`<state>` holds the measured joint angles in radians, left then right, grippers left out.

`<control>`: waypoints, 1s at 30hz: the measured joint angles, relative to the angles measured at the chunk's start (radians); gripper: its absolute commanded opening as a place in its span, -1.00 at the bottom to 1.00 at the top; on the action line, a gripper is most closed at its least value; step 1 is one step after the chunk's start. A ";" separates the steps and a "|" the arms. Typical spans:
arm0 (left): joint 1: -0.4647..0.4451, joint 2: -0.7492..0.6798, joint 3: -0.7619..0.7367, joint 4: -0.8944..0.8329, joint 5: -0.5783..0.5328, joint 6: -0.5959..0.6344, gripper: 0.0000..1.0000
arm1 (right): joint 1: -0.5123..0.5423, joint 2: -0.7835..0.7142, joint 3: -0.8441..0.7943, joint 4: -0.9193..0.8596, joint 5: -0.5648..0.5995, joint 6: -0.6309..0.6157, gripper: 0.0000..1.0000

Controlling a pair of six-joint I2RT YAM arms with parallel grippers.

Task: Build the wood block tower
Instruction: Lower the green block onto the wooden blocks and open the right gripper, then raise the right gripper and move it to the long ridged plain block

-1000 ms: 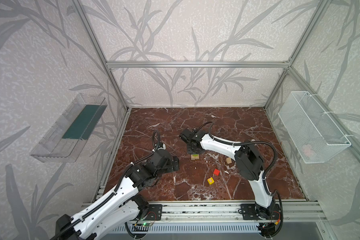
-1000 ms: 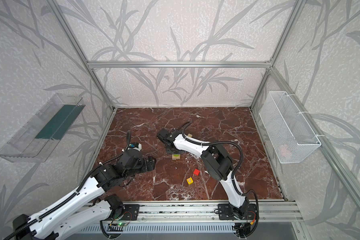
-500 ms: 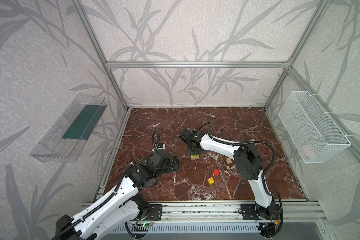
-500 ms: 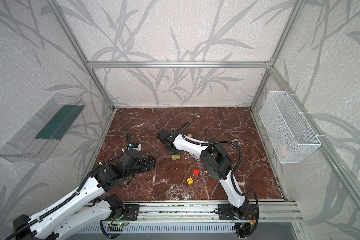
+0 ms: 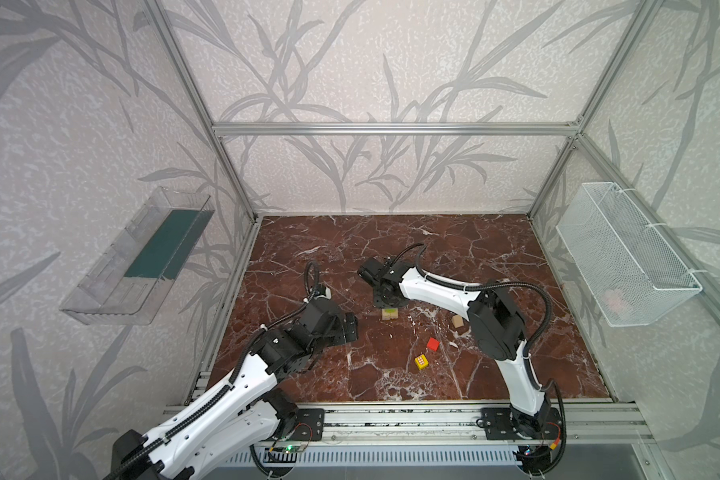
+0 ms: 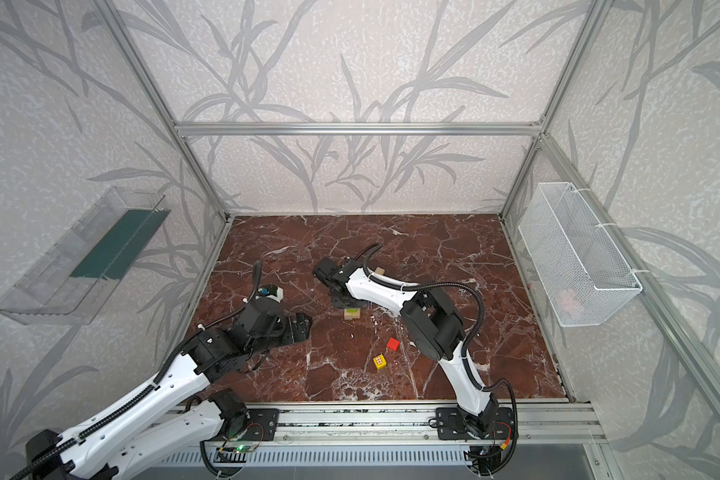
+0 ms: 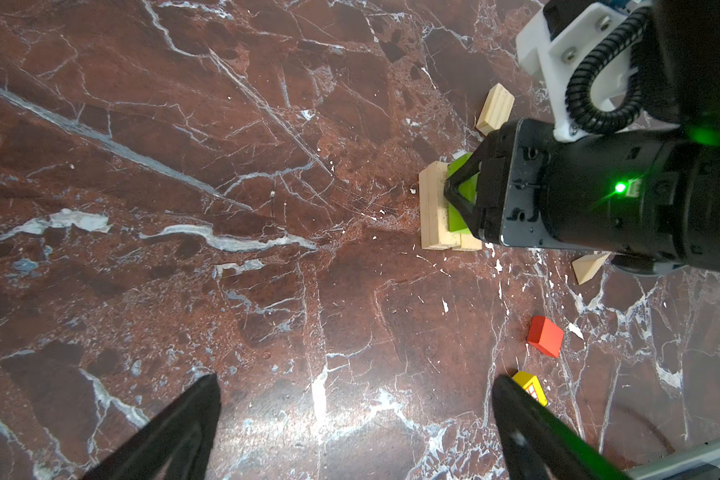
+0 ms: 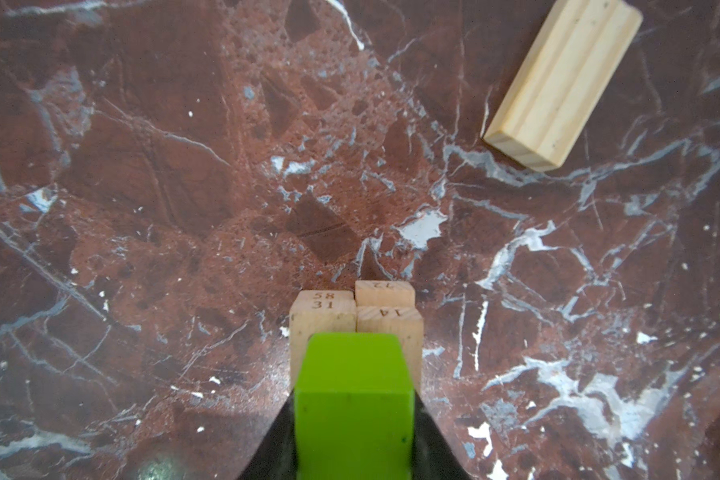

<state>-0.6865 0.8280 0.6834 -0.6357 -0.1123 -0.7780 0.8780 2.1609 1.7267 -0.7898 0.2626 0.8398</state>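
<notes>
The wood block tower [image 5: 390,313] [image 6: 352,312] is a low stack mid-floor: tan bars [image 8: 323,316] [image 7: 433,208] lying side by side, with a lime-green bar [image 8: 354,395] [image 7: 458,168] on top. My right gripper [image 8: 354,399] [image 5: 388,304] [image 6: 348,302] reaches down over it, its jaws pressed against both sides of the green bar. My left gripper [image 7: 352,382] [image 5: 352,328] [image 6: 304,326] hangs wide open and empty, left of the stack. A red cube [image 5: 433,344] [image 7: 545,336] and a yellow patterned cube [image 5: 421,361] [image 7: 528,384] lie loose nearer the front.
A loose tan bar [image 8: 562,83] [image 7: 495,108] lies on the floor behind the stack. A tan wedge [image 5: 458,321] [image 7: 589,266] sits beside the right arm. A wire basket [image 5: 624,257] hangs on the right wall and a clear tray [image 5: 138,257] on the left wall.
</notes>
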 measured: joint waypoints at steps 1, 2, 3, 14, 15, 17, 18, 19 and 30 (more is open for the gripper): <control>0.000 0.000 0.000 0.000 0.002 0.000 0.99 | 0.000 0.000 0.000 0.000 0.000 0.000 -0.18; 0.001 0.000 0.000 0.000 0.002 0.000 0.99 | 0.000 0.000 0.000 0.000 0.002 0.000 -0.16; 0.001 0.000 0.000 0.000 0.003 0.000 0.99 | 0.000 0.000 0.000 0.000 0.003 -0.001 -0.15; 0.009 0.007 0.008 -0.012 0.011 0.016 0.99 | 0.000 -0.040 -0.018 0.013 -0.014 -0.019 -0.01; 0.011 0.013 0.019 -0.023 0.013 0.023 0.99 | 0.000 -0.060 -0.026 0.018 -0.019 -0.025 0.01; 0.020 0.026 0.046 -0.045 0.013 0.037 0.99 | 0.000 -0.105 -0.044 0.028 -0.027 -0.037 0.07; 0.024 0.033 0.065 -0.056 0.013 0.045 0.99 | 0.000 -0.132 -0.056 0.034 -0.030 -0.048 0.11; 0.030 0.042 0.085 -0.065 0.012 0.053 0.99 | 0.000 -0.154 -0.066 0.039 -0.032 -0.055 0.14; 0.077 0.226 0.241 -0.022 0.068 0.141 0.99 | -0.127 -0.282 -0.178 0.142 -0.151 -0.145 0.38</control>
<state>-0.6098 1.0542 0.9249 -0.6575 -0.0448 -0.6373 0.7509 1.8786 1.5490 -0.6476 0.1120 0.6945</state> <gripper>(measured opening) 0.995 0.684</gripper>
